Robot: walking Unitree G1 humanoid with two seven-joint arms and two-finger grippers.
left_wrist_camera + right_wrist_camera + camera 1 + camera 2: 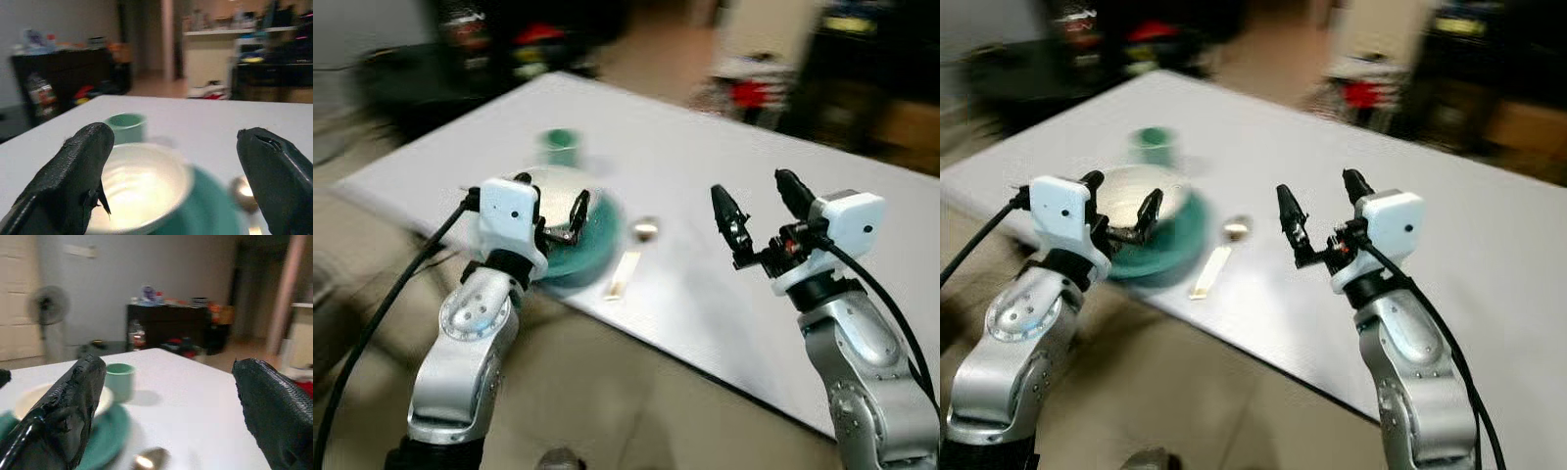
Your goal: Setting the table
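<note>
Currently spread wide and empty over bowl on teal plate at bench edge: left end effector; spoon between, long axis edge-pointing; right end effector likewise wide, empty.

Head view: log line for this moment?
left end effector open over bowl | right end effector open, empty | spoon beside plate | cup behind

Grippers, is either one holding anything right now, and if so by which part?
Nothing is held. The left gripper hangs open above the bowl on the teal plate; the right gripper is open over bare table.
</note>
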